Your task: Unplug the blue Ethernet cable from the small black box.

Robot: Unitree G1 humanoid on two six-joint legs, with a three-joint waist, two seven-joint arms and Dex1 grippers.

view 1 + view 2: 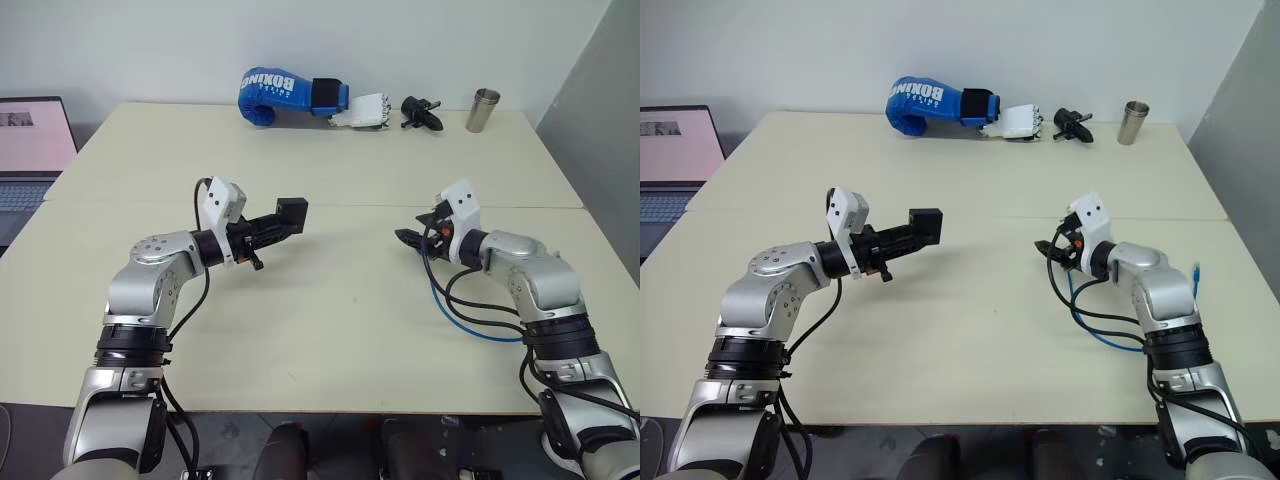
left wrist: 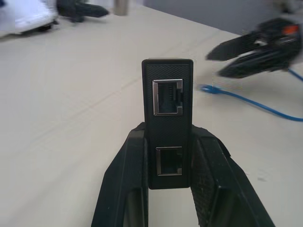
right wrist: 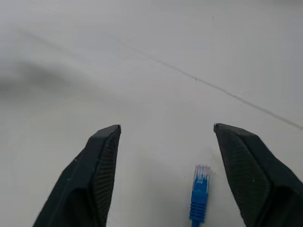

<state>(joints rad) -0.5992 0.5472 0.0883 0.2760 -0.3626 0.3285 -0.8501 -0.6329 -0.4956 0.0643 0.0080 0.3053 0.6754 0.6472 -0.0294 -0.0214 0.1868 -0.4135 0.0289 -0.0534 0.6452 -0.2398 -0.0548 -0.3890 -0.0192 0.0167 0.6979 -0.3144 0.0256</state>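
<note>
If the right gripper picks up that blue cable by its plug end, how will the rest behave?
Probably floppy: the blue Ethernet cable lies in loose curves on the table. Likely light, so it should trail behind. Its plug looks small; it may slip.

You can read one word, "BOXING", in white capital letters on the blue boxing glove lying near the far edge of the counter. The smaller print below this word is too small to read.

Laptop cut off by the left frame edge. Blue Ethernet cable partly hidden behind the right arm. Right gripper blurred in the left wrist view. Boxing glove whole in both eye views.
</note>
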